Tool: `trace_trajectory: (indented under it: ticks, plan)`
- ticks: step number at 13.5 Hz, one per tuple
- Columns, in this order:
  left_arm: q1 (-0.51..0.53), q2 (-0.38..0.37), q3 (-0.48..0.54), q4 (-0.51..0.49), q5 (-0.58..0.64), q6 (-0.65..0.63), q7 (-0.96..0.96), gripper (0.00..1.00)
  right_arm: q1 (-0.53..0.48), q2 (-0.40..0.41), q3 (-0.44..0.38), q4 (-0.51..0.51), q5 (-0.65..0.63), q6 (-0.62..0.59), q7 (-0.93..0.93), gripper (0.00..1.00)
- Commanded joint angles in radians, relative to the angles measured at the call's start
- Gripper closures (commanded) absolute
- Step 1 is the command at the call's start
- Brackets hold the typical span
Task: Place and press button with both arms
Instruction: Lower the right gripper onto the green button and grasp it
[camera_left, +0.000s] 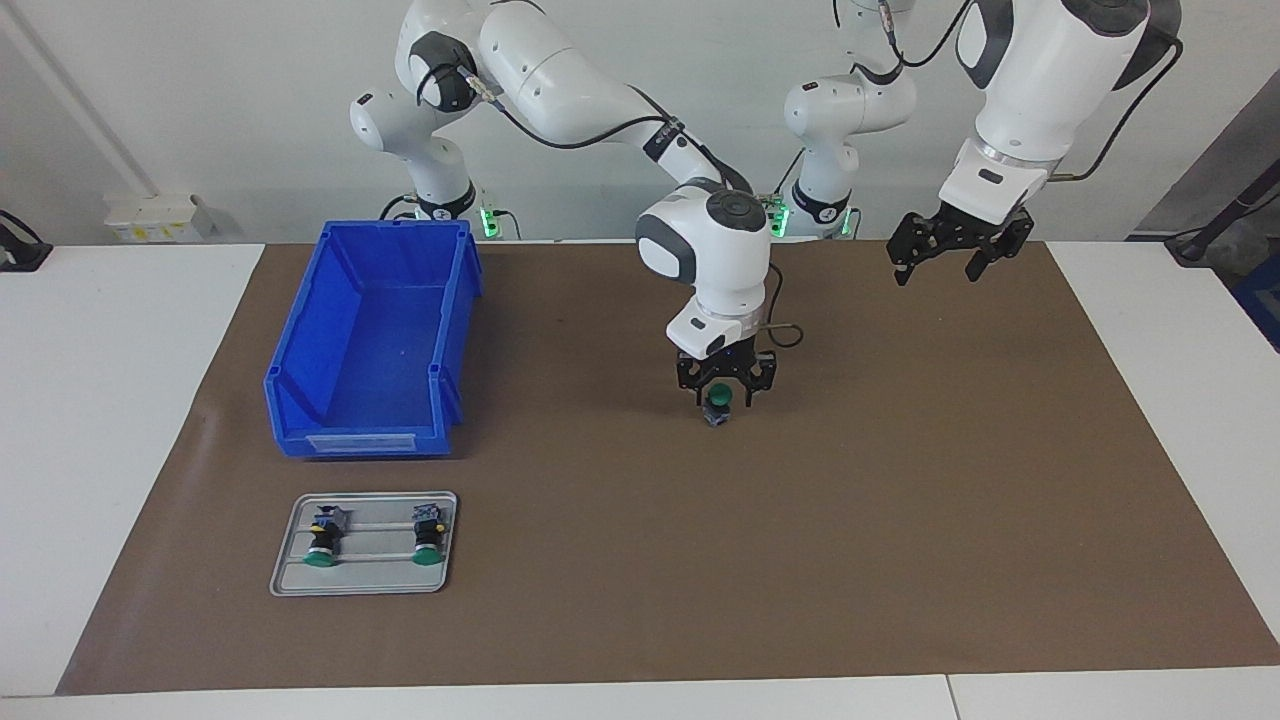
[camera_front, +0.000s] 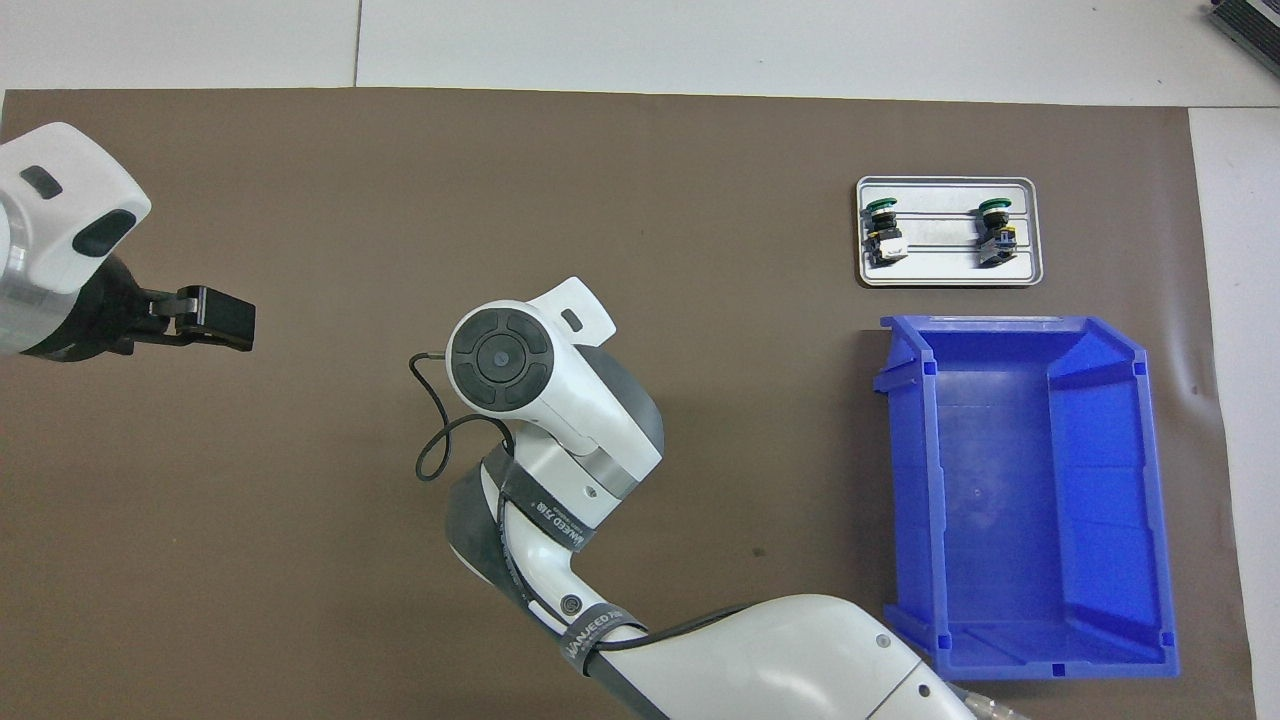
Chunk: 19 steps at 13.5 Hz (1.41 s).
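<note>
Standing upright mid-tabletop (camera_left: 900, 560), button (camera_left: 717, 403) between right gripper (camera_left: 725, 398) jaws, grip or release unclear; pressing not yet done. Left gripper (camera_left: 944, 262) waiting aloft, jaws open.

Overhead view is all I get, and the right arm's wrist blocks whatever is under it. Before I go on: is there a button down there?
Observer: Yes. The facing view shows a green-capped button upright, cap up, right at the tip of the right gripper, near the middle of the mat.
Operator: From above I can't judge height. Is the left gripper down at the mat too?
Observer: No. The left gripper hangs well above the mat toward the left arm's end, open and holding nothing.
</note>
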Motion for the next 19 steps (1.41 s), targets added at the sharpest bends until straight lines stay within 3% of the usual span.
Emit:
trace_trajectory:
  ticks: [1,6,9,11,12,15,19]
  plan:
    - [0.028,-0.036,-0.002,-0.057,-0.017,0.028,0.020,0.00,0.015,-0.006,-0.002,-0.023,-0.015,0.000,-0.004,0.24]
    - [0.029,-0.042,0.001,-0.072,-0.018,0.030,0.026,0.00,0.016,-0.009,-0.002,-0.034,-0.018,-0.005,-0.008,0.29]
    - [0.028,-0.043,0.001,-0.072,-0.018,0.030,0.030,0.00,0.018,-0.011,-0.002,-0.034,-0.020,-0.017,-0.027,0.51]
    - [0.029,-0.043,0.005,-0.072,-0.018,0.031,0.030,0.00,0.016,-0.012,-0.002,-0.031,-0.020,-0.026,-0.033,0.90]
    - [0.029,-0.043,0.007,-0.061,-0.017,0.022,0.020,0.00,0.015,-0.020,-0.002,-0.029,-0.020,-0.028,-0.035,1.00]
    - [0.035,-0.043,0.007,-0.061,-0.017,0.017,0.022,0.00,-0.007,-0.079,-0.004,-0.034,-0.011,-0.047,-0.050,1.00]
    - [0.035,-0.043,0.007,-0.061,-0.017,0.016,0.022,0.00,-0.114,-0.242,-0.004,-0.112,0.026,-0.101,-0.090,1.00]
